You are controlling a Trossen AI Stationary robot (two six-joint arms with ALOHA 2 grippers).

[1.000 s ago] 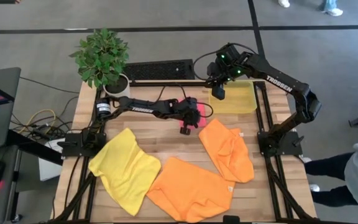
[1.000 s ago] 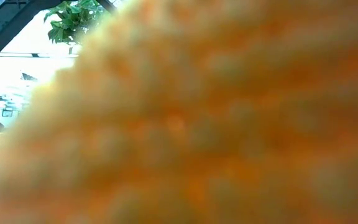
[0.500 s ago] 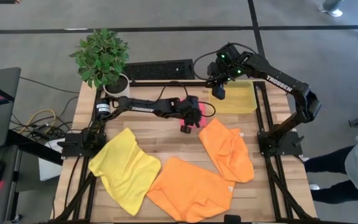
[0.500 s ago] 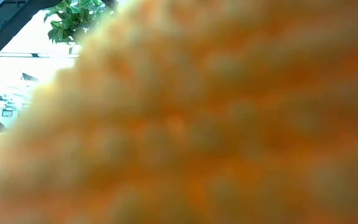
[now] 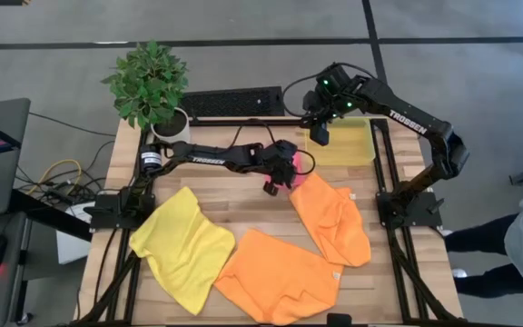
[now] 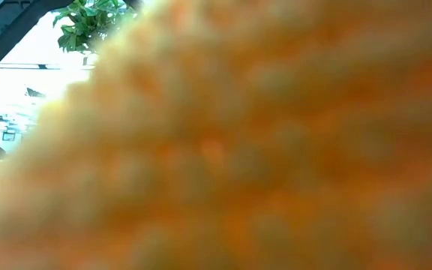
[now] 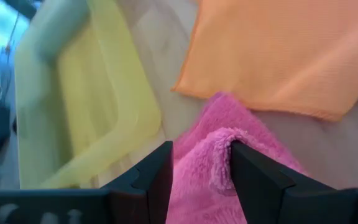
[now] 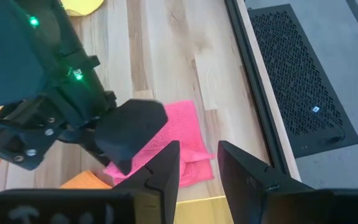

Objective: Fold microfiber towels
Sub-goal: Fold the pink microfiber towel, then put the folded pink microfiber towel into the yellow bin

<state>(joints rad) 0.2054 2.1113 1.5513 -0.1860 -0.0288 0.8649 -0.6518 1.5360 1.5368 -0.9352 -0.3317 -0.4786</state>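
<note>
Pink towel (image 7: 229, 174) sits mid-table under the left gripper (image 7: 201, 171); its fingers have just spread and now straddle a raised fold loosely, so it reads as released, not held. Likely the fold is placed and the arm can back off. Nearest the front edge: yellow towel (image 5: 182, 245) and orange towel (image 5: 275, 277), unfolded. Second orange towel (image 5: 332, 218) touches the pink one, tight on that side. Open wood toward the plant (image 5: 150, 84). Farther back, the right gripper (image 5: 318, 134) hovers by the yellow bin (image 5: 350, 143), fingers apart, empty.
</note>
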